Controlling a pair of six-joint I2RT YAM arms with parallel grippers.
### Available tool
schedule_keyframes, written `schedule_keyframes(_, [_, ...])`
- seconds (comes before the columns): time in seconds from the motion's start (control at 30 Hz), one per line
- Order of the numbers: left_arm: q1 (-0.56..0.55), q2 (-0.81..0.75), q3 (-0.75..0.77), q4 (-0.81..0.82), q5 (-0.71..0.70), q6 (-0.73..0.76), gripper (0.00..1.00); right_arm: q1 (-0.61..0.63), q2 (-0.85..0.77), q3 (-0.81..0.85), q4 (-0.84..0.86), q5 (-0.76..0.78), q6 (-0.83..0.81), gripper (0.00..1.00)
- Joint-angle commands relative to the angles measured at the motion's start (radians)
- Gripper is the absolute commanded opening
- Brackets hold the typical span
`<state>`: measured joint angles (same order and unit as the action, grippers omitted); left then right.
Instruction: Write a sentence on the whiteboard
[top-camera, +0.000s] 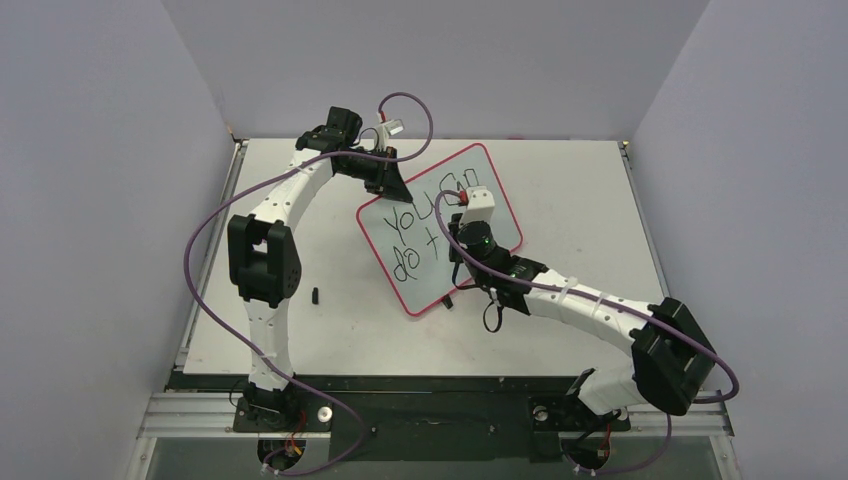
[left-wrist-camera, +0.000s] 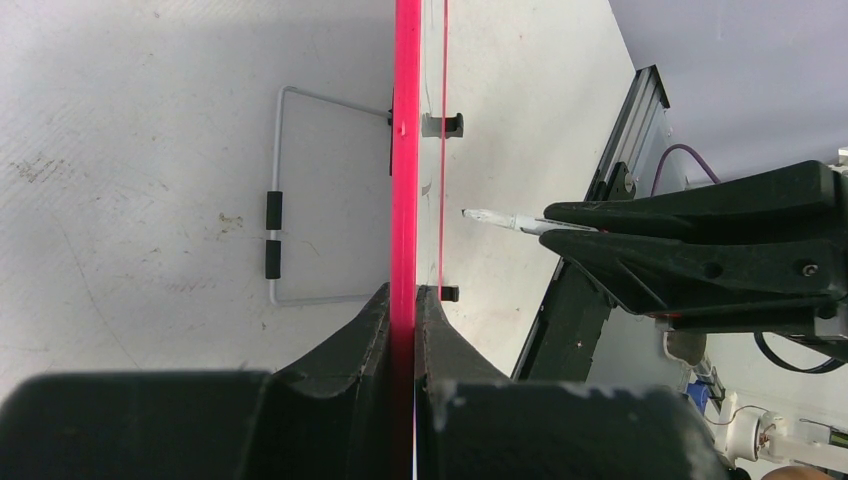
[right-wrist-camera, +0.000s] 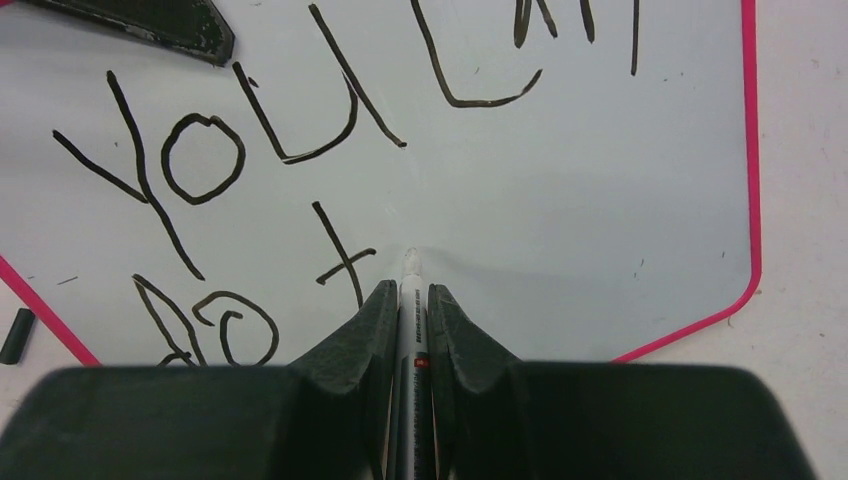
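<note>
The whiteboard (top-camera: 470, 175), white with a red rim, lies tilted on the table. The sentence (top-camera: 405, 217) in black marker reads "YOU CAN" (right-wrist-camera: 290, 158) with "do t" (right-wrist-camera: 345, 262) below it. My left gripper (top-camera: 393, 188) is shut on the board's far left rim (left-wrist-camera: 406, 150), seen edge-on between its jaws (left-wrist-camera: 410, 295). My right gripper (top-camera: 452, 235) is shut on a white marker (right-wrist-camera: 412, 300). The marker's tip (right-wrist-camera: 410, 262) hovers just off the board, right of the "t". From the left wrist view the marker tip (left-wrist-camera: 490, 216) pokes out of the right fingers (left-wrist-camera: 700, 250).
A small black cap (top-camera: 316, 294) lies on the table left of the board, also visible as a cap (right-wrist-camera: 15, 335) in the right wrist view. A grey wire stand (left-wrist-camera: 280, 200) juts from the board's back. Two black clips (left-wrist-camera: 442, 125) sit on its rim. Walls enclose the table.
</note>
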<state>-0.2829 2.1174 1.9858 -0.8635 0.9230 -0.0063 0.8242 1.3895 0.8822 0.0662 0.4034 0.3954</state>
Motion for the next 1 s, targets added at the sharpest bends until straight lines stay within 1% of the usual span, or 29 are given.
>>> schedule_keyframes(0.0, [-0.007,-0.046,0.019,0.014,-0.099,0.068,0.0,-0.016,-0.027,0.064,0.028,-0.017,-0.027,0.0])
schedule_keyframes(0.2, [-0.007,-0.044,0.016,0.014,-0.097,0.07,0.0,-0.048,0.03,0.124,0.04,-0.062,-0.028,0.0])
schedule_keyframes(0.43, [-0.007,-0.038,0.019,0.014,-0.096,0.07,0.0,-0.058,0.055,0.139,0.047,-0.091,-0.02,0.0])
schedule_keyframes(0.7, [-0.007,-0.033,0.023,0.014,-0.092,0.069,0.0,-0.073,0.097,0.113,0.079,-0.113,0.002,0.0])
schedule_keyframes(0.97, [-0.007,-0.032,0.027,0.014,-0.092,0.07,0.0,-0.073,0.063,0.017,0.09,-0.118,0.031,0.0])
